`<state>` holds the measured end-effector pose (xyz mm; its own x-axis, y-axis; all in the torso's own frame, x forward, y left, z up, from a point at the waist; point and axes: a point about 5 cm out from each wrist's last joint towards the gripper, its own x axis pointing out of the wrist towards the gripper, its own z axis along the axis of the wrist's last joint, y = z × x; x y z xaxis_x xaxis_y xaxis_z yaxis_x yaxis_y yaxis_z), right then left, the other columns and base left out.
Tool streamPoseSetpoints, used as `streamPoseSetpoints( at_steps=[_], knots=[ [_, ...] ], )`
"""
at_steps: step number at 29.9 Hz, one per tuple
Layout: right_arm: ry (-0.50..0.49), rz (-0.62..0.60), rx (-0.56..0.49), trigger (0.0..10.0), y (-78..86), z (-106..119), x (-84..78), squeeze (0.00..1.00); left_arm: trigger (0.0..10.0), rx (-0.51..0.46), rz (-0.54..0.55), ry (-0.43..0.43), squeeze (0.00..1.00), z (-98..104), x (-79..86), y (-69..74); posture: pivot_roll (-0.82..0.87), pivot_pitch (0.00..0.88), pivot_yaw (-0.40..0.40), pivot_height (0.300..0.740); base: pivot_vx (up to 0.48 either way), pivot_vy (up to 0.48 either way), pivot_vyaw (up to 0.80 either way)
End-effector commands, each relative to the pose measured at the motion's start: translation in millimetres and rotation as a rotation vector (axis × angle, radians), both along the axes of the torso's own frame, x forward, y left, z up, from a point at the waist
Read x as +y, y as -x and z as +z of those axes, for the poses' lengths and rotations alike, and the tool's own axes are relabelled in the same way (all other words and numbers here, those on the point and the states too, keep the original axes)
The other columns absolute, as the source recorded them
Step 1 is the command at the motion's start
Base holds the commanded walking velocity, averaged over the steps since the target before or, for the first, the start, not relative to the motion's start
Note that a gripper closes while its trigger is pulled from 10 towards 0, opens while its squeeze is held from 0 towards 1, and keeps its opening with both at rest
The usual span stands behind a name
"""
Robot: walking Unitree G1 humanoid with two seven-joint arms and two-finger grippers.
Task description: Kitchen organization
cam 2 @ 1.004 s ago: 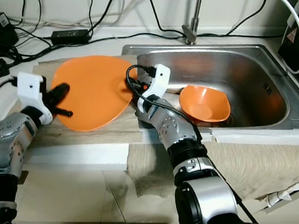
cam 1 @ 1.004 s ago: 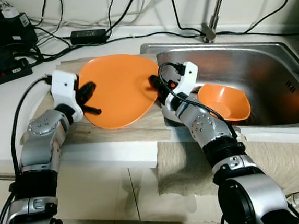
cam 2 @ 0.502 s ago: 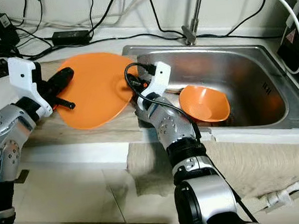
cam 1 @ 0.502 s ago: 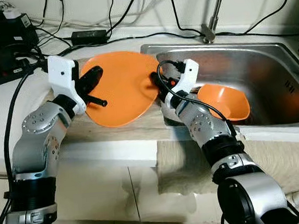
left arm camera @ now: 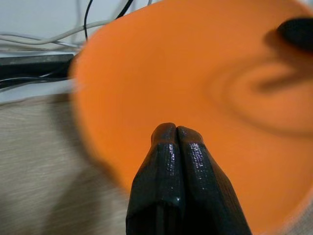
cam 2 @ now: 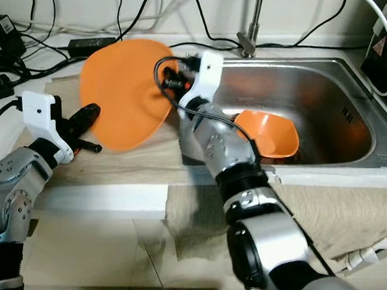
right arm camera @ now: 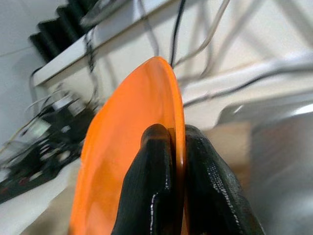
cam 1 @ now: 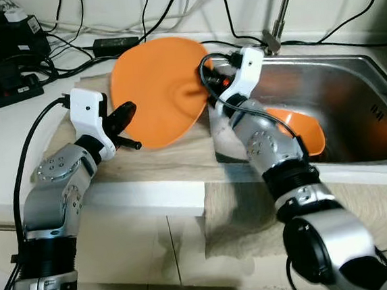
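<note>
Looking down, you have the steel sink [cam 1: 352, 97] on the right, the counter cloth [cam 1: 174, 157] beside it. Your right gripper [right arm camera: 172, 147] pinches the rim of the orange plate [cam 1: 158, 90], tilted up off the cloth beside the sink. An orange bowl [cam 1: 304, 132] lies in the basin. Your left gripper [left arm camera: 177, 134], fingers pressed together on nothing, hovers at the plate's near edge.

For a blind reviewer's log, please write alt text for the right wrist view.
The right gripper pinches the rim of a round orange plastic plate, held on edge, one black finger on each face. Behind it blur a pale wall and dark cables.
</note>
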<state>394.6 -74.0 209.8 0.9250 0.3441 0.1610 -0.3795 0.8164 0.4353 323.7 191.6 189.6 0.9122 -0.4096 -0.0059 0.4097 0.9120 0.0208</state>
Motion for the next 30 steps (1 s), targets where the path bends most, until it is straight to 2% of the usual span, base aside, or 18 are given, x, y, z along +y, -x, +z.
streamPoseSetpoints(
  at_steps=[1,2,6,9,11,14,16,17,21,30],
  knots=[
    [0.001,-0.077,-0.055,0.0,-7.4,19,-20.1,0.00,10.0,0.008,0.004,0.001,0.00,-4,-2.6,0.5,0.10,0.000,-0.009,0.740,0.000,0.000,0.00],
    [0.001,-0.077,-0.055,0.0,-7.4,19,-20.1,0.00,10.0,0.008,0.004,0.001,0.00,-4,-2.6,0.5,0.10,0.000,-0.009,0.740,0.000,0.000,0.00],
    [0.007,-0.125,-0.092,0.0,-13.2,34,-36.6,0.00,10.0,0.011,0.000,0.002,0.00,-5,-3.6,-0.5,0.10,0.000,-0.006,0.740,0.000,0.000,0.00],
    [0.007,-0.170,-0.093,0.0,-17.4,40,-51.4,0.00,10.0,0.009,0.000,0.000,0.00,-5,-3.3,-1.7,0.09,0.000,-0.005,0.740,0.000,0.000,0.00],
    [0.000,-0.235,-0.079,0.0,-20.5,43,-71.4,0.00,10.0,0.009,0.005,0.000,0.00,-5,-2.1,-3.1,0.09,0.000,-0.005,0.740,0.000,0.000,0.00],
    [0.005,-0.268,-0.073,0.0,-21.0,42,-80.6,0.00,10.0,0.010,0.007,0.002,0.00,-5,-2.0,-3.2,0.09,0.000,-0.005,0.740,0.000,0.000,0.00],
    [0.010,-0.333,-0.038,0.0,-21.1,34,-98.2,0.00,10.0,0.016,0.006,0.002,0.00,-7,-2.3,-3.4,0.09,0.000,-0.004,0.740,0.000,0.000,0.00],
    [0.010,-0.344,-0.028,0.0,-20.8,32,-101.7,0.00,10.0,0.018,0.006,0.001,0.00,-7,-2.4,-3.4,0.09,0.000,-0.002,0.740,0.000,0.000,0.00],
    [0.011,-0.368,-0.003,0.0,-20.2,25,-108.6,0.00,10.0,0.020,0.005,0.001,0.00,-8,-2.2,-3.8,0.09,0.000,0.000,0.740,0.000,0.000,0.00],
    [0.080,-0.453,0.091,0.0,-14.1,-5,-131.0,0.00,10.0,0.020,0.005,-0.006,0.00,-6,0.0,-5.7,0.08,0.005,0.010,0.740,0.000,0.000,0.00]
  ],
)
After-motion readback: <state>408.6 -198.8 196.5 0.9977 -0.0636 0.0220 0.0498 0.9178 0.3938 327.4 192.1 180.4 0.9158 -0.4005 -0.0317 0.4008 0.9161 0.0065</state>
